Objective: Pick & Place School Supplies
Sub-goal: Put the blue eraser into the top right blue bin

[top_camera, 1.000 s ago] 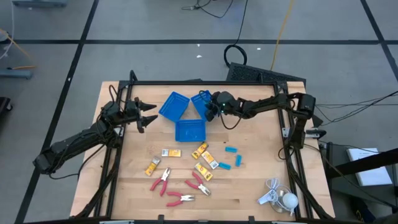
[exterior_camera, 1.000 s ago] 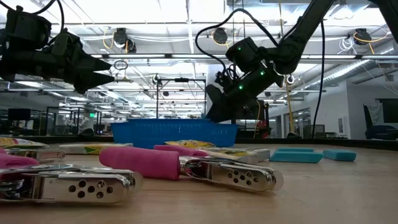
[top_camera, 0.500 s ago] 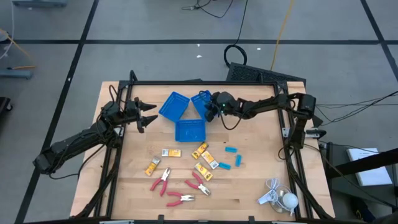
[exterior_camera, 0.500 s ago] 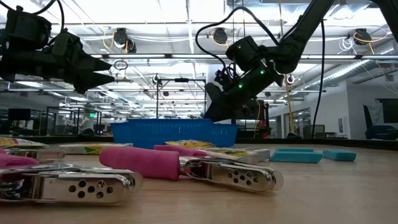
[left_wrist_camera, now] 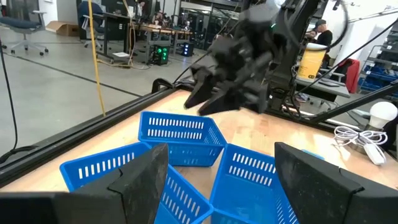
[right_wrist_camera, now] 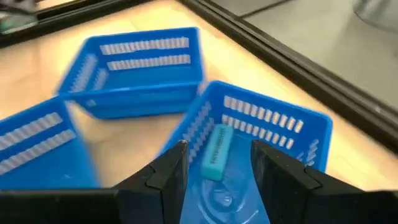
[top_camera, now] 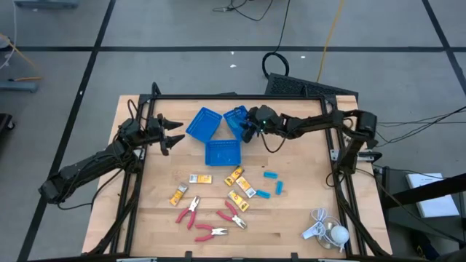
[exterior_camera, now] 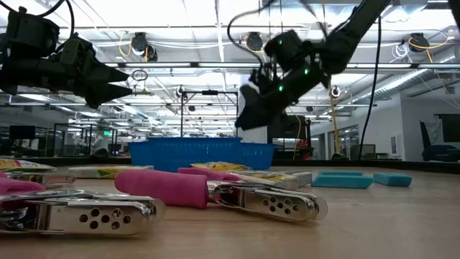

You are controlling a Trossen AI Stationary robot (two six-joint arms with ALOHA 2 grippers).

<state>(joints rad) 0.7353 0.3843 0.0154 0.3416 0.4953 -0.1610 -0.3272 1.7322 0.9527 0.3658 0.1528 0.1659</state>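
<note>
1. Since a second ago, the right gripper (top_camera: 245, 128) has been lifted slightly above the blue tray (top_camera: 236, 118) at the back of the table (top_camera: 306, 189), and its fingers (right_wrist_camera: 163, 180) have been spread apart; a light-blue oblong piece (right_wrist_camera: 216, 152) is seen lying inside that tray, apart from the fingers.
2. Three more light-blue pieces (top_camera: 274, 183) are left on the table, right of centre.
3. Yellow-orange packets (top_camera: 239, 186) are scattered mid-table, with red-handled pliers (top_camera: 211, 217) lying near the front edge.
4. Two other blue trays (top_camera: 221, 152) are placed just beside the first, both without visible contents.
5. The left gripper (top_camera: 178, 135) is held above the table's left side, its fingers spread wide, nothing between them.
6. A white corded gadget (top_camera: 326, 231) is seen at the front right corner.
</note>
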